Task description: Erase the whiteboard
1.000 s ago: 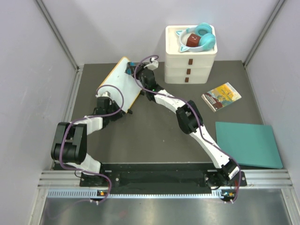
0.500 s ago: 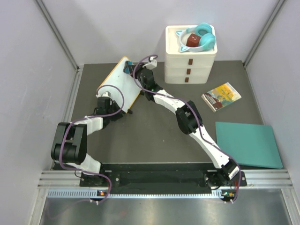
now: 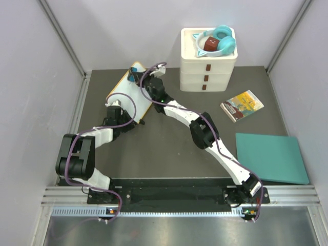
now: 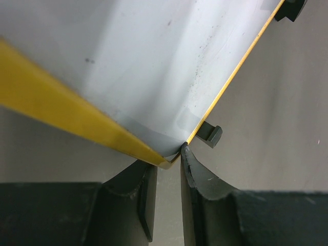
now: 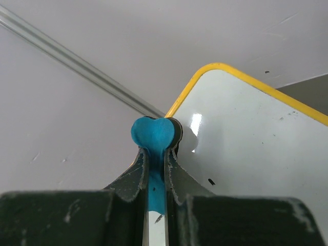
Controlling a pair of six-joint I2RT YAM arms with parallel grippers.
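Observation:
The whiteboard [image 3: 128, 95], white with a yellow rim, stands tilted at the back left of the dark table. In the left wrist view its face [image 4: 154, 61] is nearly clean, with a few faint specks, and two black feet show. My left gripper [image 3: 115, 104] is shut on the board's near corner [image 4: 166, 159]. My right gripper [image 3: 137, 78] is shut on a blue eraser [image 5: 154, 134] and presses it against the board's far corner [image 5: 246, 133]. The eraser also shows in the top view [image 3: 134, 77].
A white drawer unit [image 3: 207, 72] with teal headphones [image 3: 219, 41] on top stands at the back. A small colourful booklet [image 3: 242, 105] lies to the right of it. A flat teal sheet [image 3: 271, 158] lies at the right edge. Grey walls close in left and right.
My right gripper has slid the blue eraser left and upward across the board toward its far corner. The left gripper and the board have stayed put.

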